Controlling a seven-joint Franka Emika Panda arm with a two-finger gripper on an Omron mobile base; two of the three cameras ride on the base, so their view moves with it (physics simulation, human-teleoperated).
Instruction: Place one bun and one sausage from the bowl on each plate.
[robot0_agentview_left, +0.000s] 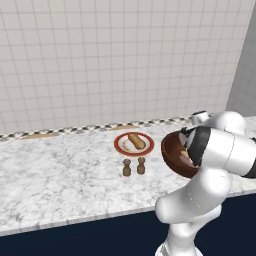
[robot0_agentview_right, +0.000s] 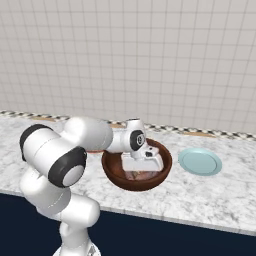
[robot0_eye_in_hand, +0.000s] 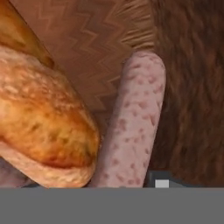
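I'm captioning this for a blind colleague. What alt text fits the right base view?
The white arm's hand reaches down into a deep brown bowl on a marble counter. An empty teal-rimmed plate lies to the bowl's right, before a tiled wall.

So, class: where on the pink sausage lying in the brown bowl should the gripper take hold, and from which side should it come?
Grip the sausage across its middle, coming straight down from above into the bowl. It lies flat on the bowl floor as a long narrow cylinder, so its width suits the jaws. A bun lies close along one side, so one finger probably has to slip between the two.
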